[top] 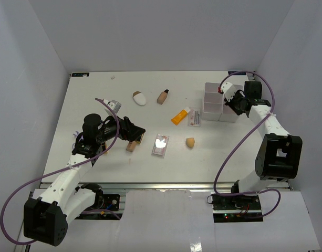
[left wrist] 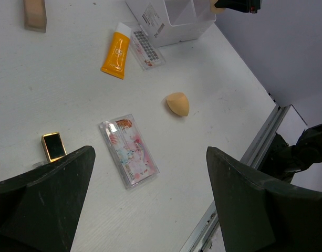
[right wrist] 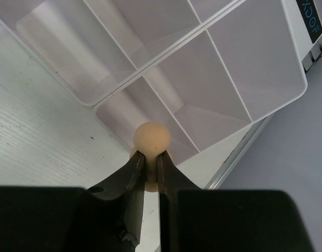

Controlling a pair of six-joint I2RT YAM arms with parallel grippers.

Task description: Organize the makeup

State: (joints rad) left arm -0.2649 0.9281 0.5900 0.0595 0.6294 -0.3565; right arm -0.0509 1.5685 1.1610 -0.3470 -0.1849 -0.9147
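Right jaws tight around tan sponge (right wrist: 152, 137)

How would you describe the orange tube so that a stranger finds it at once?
Start at the white six-compartment plastic box at the far right of the table. Just left of it lies a flat clear palette, then the orange plastic tube with a white cap. Nothing else nearby is bright orange.

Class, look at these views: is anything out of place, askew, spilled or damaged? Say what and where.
Nothing looks spilled or broken. The tube and a palette lie askew on the table, outside the box. One sponge is pinched in the right gripper over the box.
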